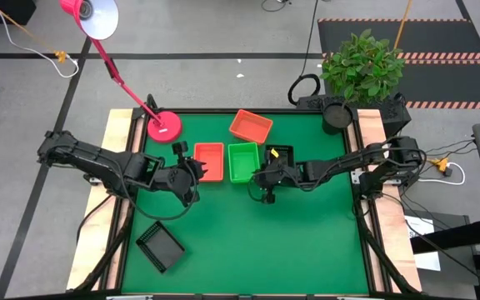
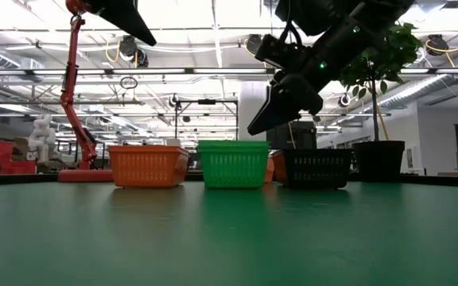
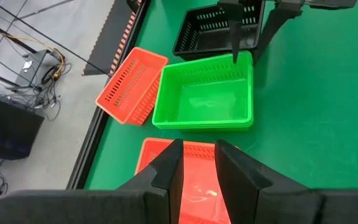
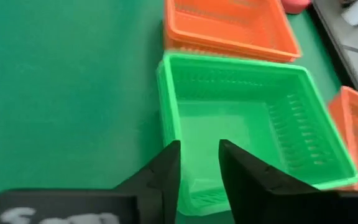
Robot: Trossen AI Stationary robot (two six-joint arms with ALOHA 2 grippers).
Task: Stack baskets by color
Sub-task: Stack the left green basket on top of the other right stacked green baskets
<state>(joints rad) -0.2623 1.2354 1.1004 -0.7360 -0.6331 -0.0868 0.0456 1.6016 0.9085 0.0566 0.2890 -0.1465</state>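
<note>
On the green table, from left to right, stand an orange basket (image 1: 208, 161), a green basket (image 1: 243, 162) with a second rim showing under its own (image 3: 197, 123), and a black basket (image 1: 280, 153). Another orange basket (image 1: 251, 127) sits askew behind them. My right gripper (image 4: 199, 155) is slightly open just above the green basket's front wall, a finger on each side. My left gripper (image 3: 199, 155) hovers slightly open over the left orange basket (image 3: 194, 186), well above the table (image 2: 145, 36).
A second black basket (image 1: 159, 247) lies askew near the table's front left. The pink lamp base (image 1: 165, 127) stands at the far left and a potted plant (image 1: 361, 67) at the far right corner. Bare green mat (image 1: 273, 242) fills the near half.
</note>
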